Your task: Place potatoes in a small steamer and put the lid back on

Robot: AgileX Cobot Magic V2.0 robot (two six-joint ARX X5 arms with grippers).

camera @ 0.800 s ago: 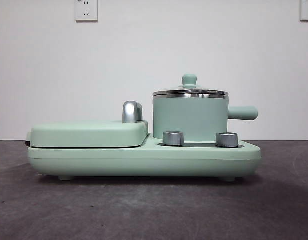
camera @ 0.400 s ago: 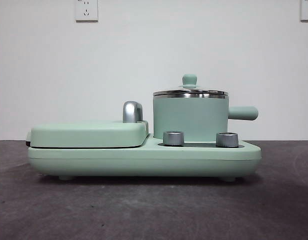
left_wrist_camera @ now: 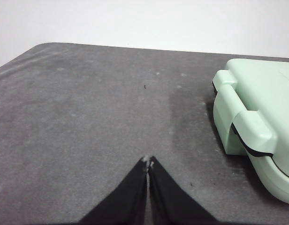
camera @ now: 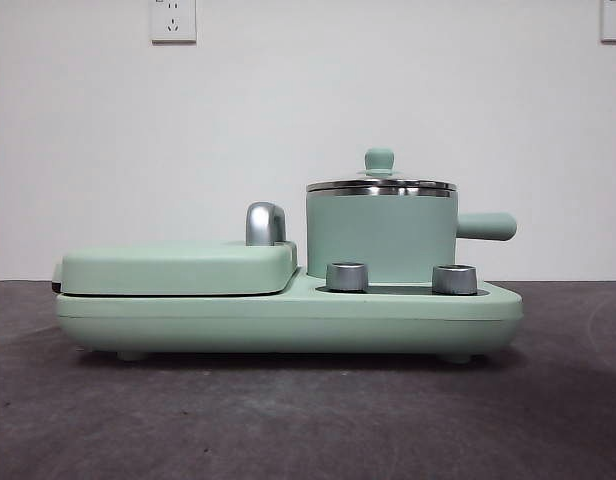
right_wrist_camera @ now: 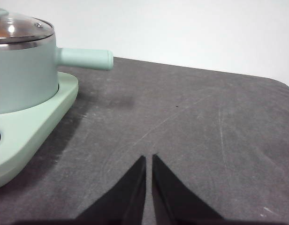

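Left claw [left_wrist_camera: 148, 161]: jaws pressed together, tips meeting, gripping nothing; held over bare dark counter [left_wrist_camera: 88, 117], well apart from the appliance.
Right claw [right_wrist_camera: 149, 159]: jaws drawn together with only a hairline slit between them, empty; over bare counter on the pot's handle side, apart from the base.
Beside left claw: hinged end of the flat green griddle cover [left_wrist_camera: 257, 126], closed, a dark seam running under its edge.
Beside right claw: rounded corner of the mint-green base [right_wrist_camera: 36, 126], with the side handle [right_wrist_camera: 86, 58] of the pot jutting out above the counter.
Small steamer [camera: 380, 238]: upright on the base, beside the griddle, handle pointing away from it.
Lid [camera: 380, 184]: seated level on the steamer's steel rim, green knob [camera: 379, 159] uppermost.
Potatoes: a brownish tint shows through the lid glass in the right wrist view; cannot tell what it is.
In front of steamer: two steel dials [camera: 347, 276] [camera: 454, 279] on the base.
Between griddle and steamer: chrome handle [camera: 265, 223], upright.
Behind: white wall with sockets [camera: 173, 20].
Obstructions: nothing lies on the counter around either claw.
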